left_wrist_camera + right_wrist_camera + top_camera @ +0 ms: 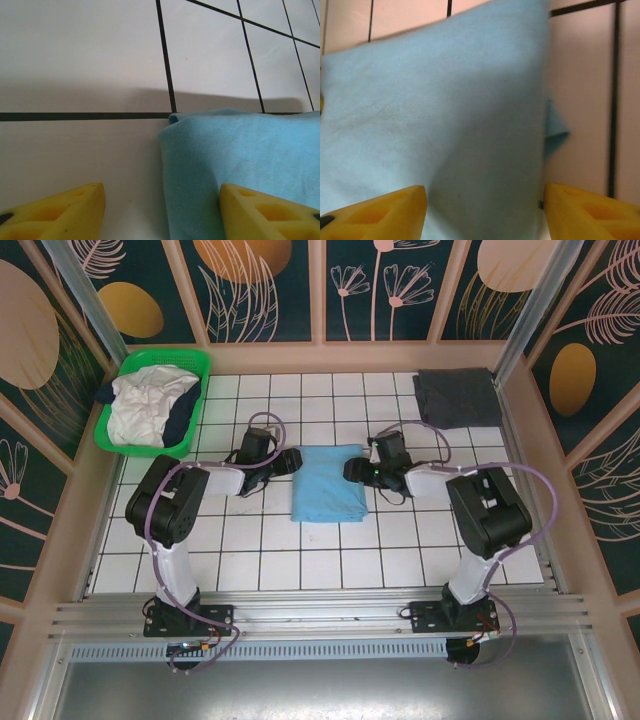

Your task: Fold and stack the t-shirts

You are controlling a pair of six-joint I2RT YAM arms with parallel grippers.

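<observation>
T-shirt [328, 482]: light blue, frame centre.
Surface: white tiled table [250, 540], black grid lines.
Room: dark floral wall panels [270, 280].
Look: folded into a smooth rectangle.
Left gripper [285, 462]: fingers apart at shirt's left edge.
Right gripper [356, 472]: fingers apart at its right edge.

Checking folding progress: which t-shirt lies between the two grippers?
The light blue t-shirt, folded flat mid-table. The dark grey one lies at the far right, white and navy ones in the green basket.

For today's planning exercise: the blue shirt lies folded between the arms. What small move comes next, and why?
Probably close the right pincer on the right edge of the blue shirt; it stands open astride that edge.
</observation>
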